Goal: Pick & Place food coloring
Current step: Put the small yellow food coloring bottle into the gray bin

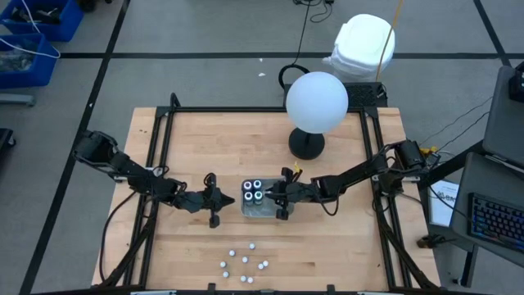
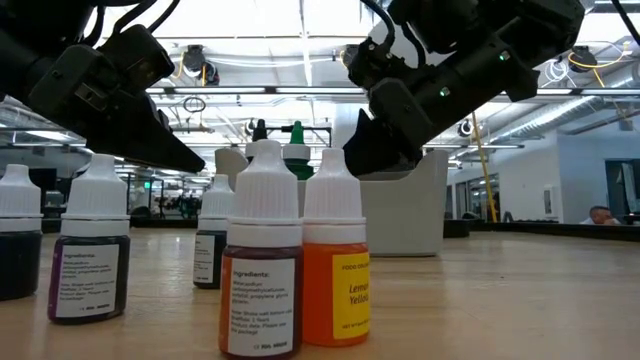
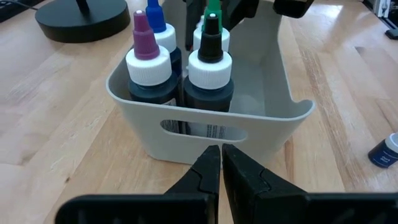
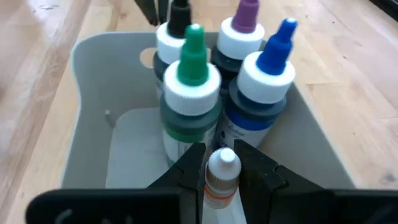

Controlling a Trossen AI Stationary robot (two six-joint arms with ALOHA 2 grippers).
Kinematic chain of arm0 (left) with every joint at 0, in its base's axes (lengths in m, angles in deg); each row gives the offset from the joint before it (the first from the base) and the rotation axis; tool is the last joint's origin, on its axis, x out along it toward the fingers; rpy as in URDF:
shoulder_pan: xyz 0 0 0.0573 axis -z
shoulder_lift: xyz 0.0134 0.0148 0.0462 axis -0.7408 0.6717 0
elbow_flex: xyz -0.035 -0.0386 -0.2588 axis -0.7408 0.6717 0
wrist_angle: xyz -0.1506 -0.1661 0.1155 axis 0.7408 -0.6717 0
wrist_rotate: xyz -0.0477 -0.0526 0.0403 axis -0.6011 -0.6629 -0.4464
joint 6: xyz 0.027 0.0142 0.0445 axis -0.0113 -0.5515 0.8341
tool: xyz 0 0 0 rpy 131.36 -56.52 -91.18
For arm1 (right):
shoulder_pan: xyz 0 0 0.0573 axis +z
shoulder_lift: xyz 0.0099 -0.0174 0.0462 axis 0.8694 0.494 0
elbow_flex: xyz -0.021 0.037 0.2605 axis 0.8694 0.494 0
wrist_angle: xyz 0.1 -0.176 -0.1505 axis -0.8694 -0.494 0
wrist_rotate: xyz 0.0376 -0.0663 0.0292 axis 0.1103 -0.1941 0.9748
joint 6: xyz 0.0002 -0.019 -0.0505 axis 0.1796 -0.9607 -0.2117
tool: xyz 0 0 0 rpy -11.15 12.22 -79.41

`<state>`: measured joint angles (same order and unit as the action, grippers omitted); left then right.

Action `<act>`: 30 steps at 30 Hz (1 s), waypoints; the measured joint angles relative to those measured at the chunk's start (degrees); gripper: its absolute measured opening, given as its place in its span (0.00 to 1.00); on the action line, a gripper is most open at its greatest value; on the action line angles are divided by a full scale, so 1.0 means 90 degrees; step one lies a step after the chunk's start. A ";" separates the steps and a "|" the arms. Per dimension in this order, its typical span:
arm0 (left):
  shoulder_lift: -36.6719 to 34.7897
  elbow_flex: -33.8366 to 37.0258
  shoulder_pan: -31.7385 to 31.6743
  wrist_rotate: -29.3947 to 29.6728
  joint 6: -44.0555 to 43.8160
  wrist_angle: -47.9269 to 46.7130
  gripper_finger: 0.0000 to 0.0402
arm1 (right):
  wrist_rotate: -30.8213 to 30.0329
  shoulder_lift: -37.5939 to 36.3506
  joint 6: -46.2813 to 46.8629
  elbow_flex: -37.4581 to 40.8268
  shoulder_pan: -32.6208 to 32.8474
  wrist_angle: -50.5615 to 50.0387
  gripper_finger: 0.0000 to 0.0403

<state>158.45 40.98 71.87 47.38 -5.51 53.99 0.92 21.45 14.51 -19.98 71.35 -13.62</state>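
Observation:
A grey-white bin (image 1: 260, 210) stands mid-table with four dark food coloring bottles (image 1: 253, 191) upright inside; their tips are purple, blue, green and black (image 3: 211, 28). Several small white-capped bottles (image 1: 244, 264) stand on the table near its front edge, and they loom large in the low view (image 2: 262, 290). My right gripper (image 4: 222, 168) reaches over the bin's right end (image 1: 282, 195), shut on a small bottle. My left gripper (image 3: 221, 154) is shut just left of the bin (image 1: 219, 199), before the wall with the handle slot (image 3: 205, 129). My right gripper pinches a small food coloring bottle between its two fingers, by the body just below the cap (image 4: 217, 194). The white cap (image 4: 224, 162) pokes out past the fingertips. The fingers slant down from the table's right, with the bottle about upright between them. It is clear of the bin's floor.
A black lamp base (image 1: 305, 144) under a white globe (image 1: 317, 102) stands just beyond the bin. Black frame rails (image 1: 160, 147) run along the table's left, far and right sides. Bare wood lies left and right of the small bottles at the front.

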 joint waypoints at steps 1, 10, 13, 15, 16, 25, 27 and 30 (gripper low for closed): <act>0.0001 0.0001 -0.0001 0.0000 0.0000 0.0000 0.06 | -0.0005 0.0000 0.0017 0.0000 -0.0021 -0.0007 0.14; 0.0001 -0.0001 0.0000 0.0000 0.0000 -0.0002 0.06 | -0.0007 0.0000 0.0039 0.0000 -0.0138 -0.0012 0.14; 0.0001 0.0000 0.0000 -0.0002 0.0000 -0.0002 0.06 | -0.0005 0.0000 0.0039 0.0000 -0.0138 -0.0012 0.14; 0.0001 0.0001 -0.0001 -0.0002 0.0000 -0.0002 0.06 | -0.0005 0.0000 0.0039 0.0000 -0.0138 -0.0015 0.14; 0.0001 0.0001 0.0000 -0.0002 0.0000 -0.0002 0.06 | -0.0005 0.0000 0.0039 0.0000 -0.0138 -0.0015 0.14; 0.0001 0.0001 0.0000 -0.0007 -0.0007 -0.0005 0.06 | -0.0004 0.0000 0.0111 0.0000 -0.0138 -0.0019 0.23; 0.0001 0.0000 0.0000 -0.0007 -0.0007 -0.0005 0.06 | -0.0005 0.0000 0.0111 0.0000 -0.0138 -0.0019 0.24; 0.0001 0.0001 -0.0002 -0.0010 -0.0007 -0.0005 0.06 | -0.0004 0.0000 0.0098 0.0000 -0.0138 -0.0019 0.24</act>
<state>158.46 40.99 71.85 47.29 -5.57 53.95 0.88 21.45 15.39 -19.98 70.11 -13.79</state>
